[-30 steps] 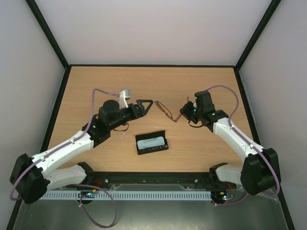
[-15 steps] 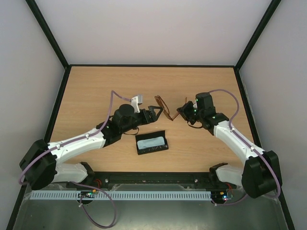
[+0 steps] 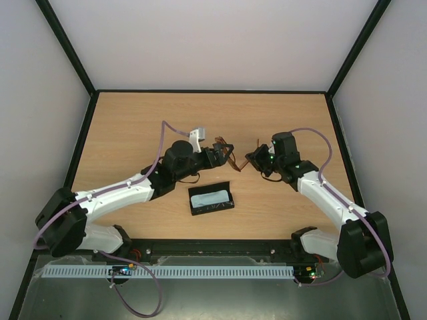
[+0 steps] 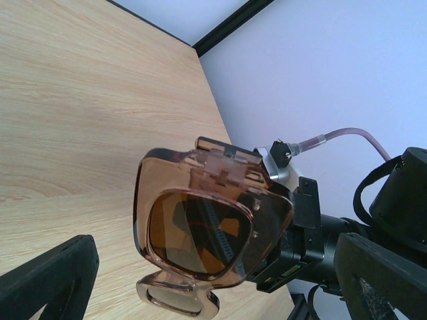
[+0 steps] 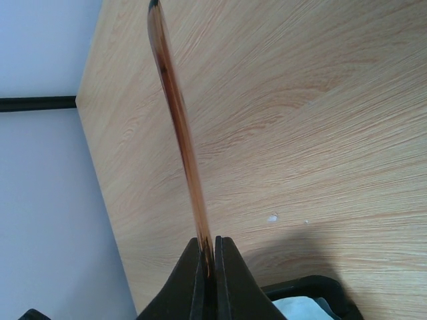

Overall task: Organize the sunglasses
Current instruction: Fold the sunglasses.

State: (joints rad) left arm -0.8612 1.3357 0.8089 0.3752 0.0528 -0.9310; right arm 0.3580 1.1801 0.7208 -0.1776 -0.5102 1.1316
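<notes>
Right end effector (image 5: 208, 248) leftward, tight on sunglasses (image 4: 207, 230)

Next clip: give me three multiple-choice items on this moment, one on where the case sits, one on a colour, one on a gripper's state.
1. Where is the black case?
A) on the table, between the arms
B) in the far left corner
C) lifted off the wood

2. What colour is the cloth in the case?
A) red
B) light blue
C) yellow

3. How are the fingers of the right gripper?
A) wide open
B) shut on nothing
C) shut on a temple arm of the sunglasses

Answers: A, it lies open near the bases; B, pale blue shows inside; C, the right wrist view shows the brown arm pinched.
</notes>
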